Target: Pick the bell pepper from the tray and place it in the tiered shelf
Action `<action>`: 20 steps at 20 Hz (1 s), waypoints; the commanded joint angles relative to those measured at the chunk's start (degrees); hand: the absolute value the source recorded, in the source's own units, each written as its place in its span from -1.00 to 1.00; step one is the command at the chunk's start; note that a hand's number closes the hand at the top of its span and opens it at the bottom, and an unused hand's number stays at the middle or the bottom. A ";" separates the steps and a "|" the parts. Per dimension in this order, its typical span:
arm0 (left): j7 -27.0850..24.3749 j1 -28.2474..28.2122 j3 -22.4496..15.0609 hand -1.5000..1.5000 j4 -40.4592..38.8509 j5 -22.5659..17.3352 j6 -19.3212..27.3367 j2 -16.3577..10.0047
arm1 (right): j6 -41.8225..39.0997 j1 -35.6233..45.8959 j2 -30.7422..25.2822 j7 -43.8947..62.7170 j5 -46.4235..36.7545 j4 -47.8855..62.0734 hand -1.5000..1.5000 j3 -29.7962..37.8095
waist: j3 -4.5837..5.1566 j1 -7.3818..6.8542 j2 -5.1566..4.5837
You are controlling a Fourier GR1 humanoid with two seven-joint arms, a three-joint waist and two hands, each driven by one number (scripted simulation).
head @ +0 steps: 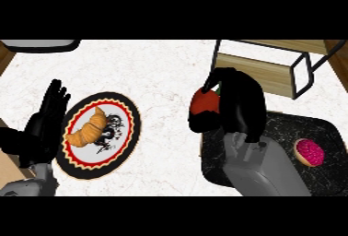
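Bell pepper [202, 102], red, is held in the right hand [241, 108]; the fingers [234, 78] curl over its top and far side and close round it, hiding part of it; it hangs by the far left corner of the tray [312, 126], near the tiered shelf [265, 69]. Step in hand, as judged: transfer, with the pick done and the placing not yet done. Next move calls for carrying the pepper away from the robot and to the right, level with a wooden tier, then opening the fingers once it rests there. Obstacle: the shelf's black frame post [302, 73] borders the opening; approach between the posts. Pink doughnut [309, 152] lies on the tray, well apart from the path. On the surface [163, 69] to the left, a plate [135, 124] carries a croissant [88, 129]; the left hand [44, 122] rests open beside it, holding nothing.
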State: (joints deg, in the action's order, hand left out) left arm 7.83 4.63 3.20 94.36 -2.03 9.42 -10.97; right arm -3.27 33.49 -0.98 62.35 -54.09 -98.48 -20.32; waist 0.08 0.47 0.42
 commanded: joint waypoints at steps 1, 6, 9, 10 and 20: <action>-0.09 -0.04 0.78 0.00 0.66 -0.23 -0.67 -0.97 | -1.19 5.34 0.27 10.92 -6.29 -5.91 1.00 4.45 | -0.01 0.16 0.10; 2.48 -1.12 -0.62 0.00 3.40 0.68 0.22 0.12 | -9.87 5.88 -2.65 11.92 -9.48 -11.04 1.00 8.25 | -0.05 -0.03 0.01; 1.77 2.29 0.52 0.00 -0.19 0.12 -0.69 -0.50 | -11.28 9.28 -3.36 9.29 -8.08 -7.94 1.00 13.55 | -0.04 -0.17 -0.29; 0.78 0.04 -1.41 0.00 0.96 1.93 1.31 1.86 | -11.73 9.59 -4.63 8.07 -6.47 -8.68 1.00 16.69 | -0.06 -0.23 -0.25; 0.69 -1.04 -2.33 0.00 2.44 3.51 1.26 3.03 | 0.47 9.77 -7.33 -5.87 -7.18 4.83 1.00 26.64 | -0.09 -0.93 -0.53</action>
State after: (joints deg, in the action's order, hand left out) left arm 7.84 3.83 2.52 95.76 -0.43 9.06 -9.62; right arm -7.64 42.38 -6.84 58.72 -62.35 -99.86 1.73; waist 0.01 -0.18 0.02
